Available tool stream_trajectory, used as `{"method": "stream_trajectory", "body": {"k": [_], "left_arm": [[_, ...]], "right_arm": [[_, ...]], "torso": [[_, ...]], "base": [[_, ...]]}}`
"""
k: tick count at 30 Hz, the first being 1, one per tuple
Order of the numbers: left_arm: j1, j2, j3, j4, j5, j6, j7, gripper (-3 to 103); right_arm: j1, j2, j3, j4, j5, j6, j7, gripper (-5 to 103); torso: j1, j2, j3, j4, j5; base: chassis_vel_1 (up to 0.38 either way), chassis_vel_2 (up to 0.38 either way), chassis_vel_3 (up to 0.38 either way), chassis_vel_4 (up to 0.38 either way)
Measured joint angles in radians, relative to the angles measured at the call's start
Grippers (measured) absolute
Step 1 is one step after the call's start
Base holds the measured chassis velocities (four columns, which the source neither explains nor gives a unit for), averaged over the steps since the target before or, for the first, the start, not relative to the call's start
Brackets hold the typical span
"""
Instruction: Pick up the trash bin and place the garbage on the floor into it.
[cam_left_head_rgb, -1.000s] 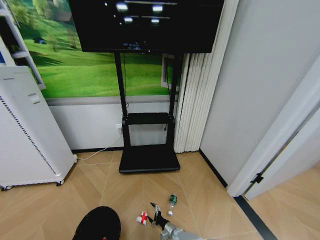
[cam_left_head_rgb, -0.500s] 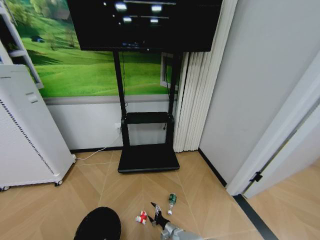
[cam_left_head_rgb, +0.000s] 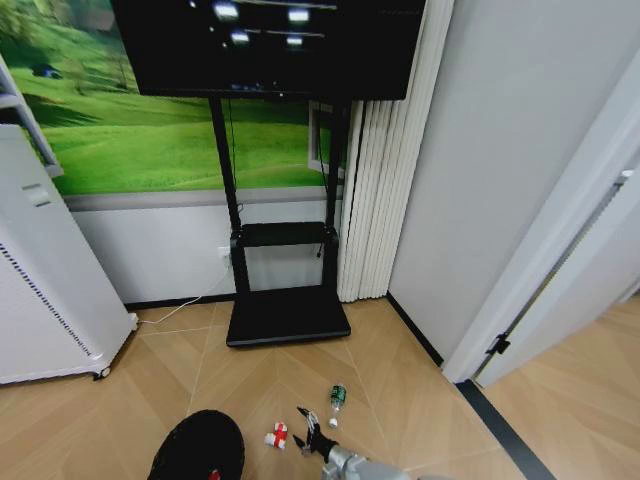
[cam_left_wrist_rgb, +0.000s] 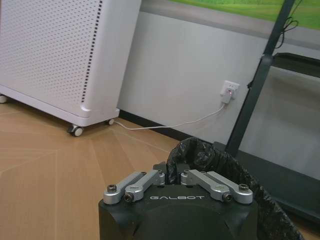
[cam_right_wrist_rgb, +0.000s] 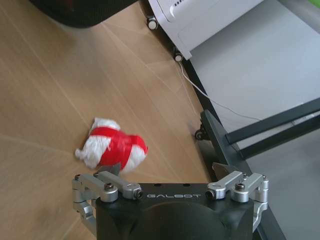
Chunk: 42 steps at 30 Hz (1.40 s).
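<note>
Herringbone wood floor (cam_left_head_rgb: 250, 375) spans the head view, bounded at 12 o'clock by a wall with a green meadow mural (cam_left_head_rgb: 150, 130) and a black TV stand (cam_left_head_rgb: 285, 310). A white cabinet (cam_left_head_rgb: 45, 290) stands at 9 o'clock; a door frame (cam_left_head_rgb: 540, 280) runs at 3 o'clock. The trash bin (cam_left_head_rgb: 198, 450) sits at 7 o'clock, a red speck inside. A red-and-white wrapper (cam_left_head_rgb: 276, 436) and a small bottle (cam_left_head_rgb: 337, 398) lie at 6 o'clock, flanking the right gripper (cam_left_head_rgb: 312, 436), its fingers spread.

Left wrist view: the left gripper (cam_left_wrist_rgb: 172, 177) is clenched on the bin's bag-lined rim (cam_left_wrist_rgb: 200, 155); open floor lies toward the cabinet (cam_left_wrist_rgb: 60, 50).

Right wrist view: the released right gripper (cam_right_wrist_rgb: 167, 172) hangs over the wrapper (cam_right_wrist_rgb: 112, 147), with bare floor around it.
</note>
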Motion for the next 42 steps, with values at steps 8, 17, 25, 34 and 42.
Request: {"method": "stream_trajectory", "body": {"k": [8, 17, 25, 34, 42], "left_arm": [[0.033, -0.037, -0.007, 0.018, -0.001, -0.021, -0.010, 8], [0.029, -0.040, -0.001, 0.038, -0.013, -0.031, -0.002, 8], [0.030, -0.031, -0.001, 0.052, -0.030, -0.048, 0.014, 8], [0.035, -0.019, -0.003, 0.063, -0.048, -0.062, 0.025, 8], [0.037, -0.017, -0.003, 0.068, -0.064, -0.072, 0.035, 8]], "right_arm": [[0.001, 0.029, -0.013, -0.030, 0.007, 0.004, -0.008, 100], [-0.005, 0.016, -0.021, -0.046, -0.017, -0.016, 0.017, 100], [-0.007, 0.056, -0.051, -0.086, -0.011, -0.046, 0.035, 100], [-0.016, 0.099, -0.065, -0.118, -0.003, -0.044, 0.018, 100], [-0.013, 0.099, -0.071, -0.140, 0.000, -0.045, 0.004, 100]], "torso": [[0.000, 0.002, 0.001, 0.0000, 0.0000], [0.001, 0.003, 0.002, -0.0003, -0.0002], [0.001, 0.003, 0.002, 0.0001, -0.0001], [0.001, 0.004, 0.002, 0.0001, -0.0001], [0.001, 0.004, 0.003, -0.0001, -0.0001]], "base": [[0.000, 0.000, 0.000, 0.000], [0.000, 0.000, 0.000, 0.000], [0.000, 0.000, 0.000, 0.000], [0.000, 0.000, 0.000, 0.000], [0.000, 0.000, 0.000, 0.000]]}}
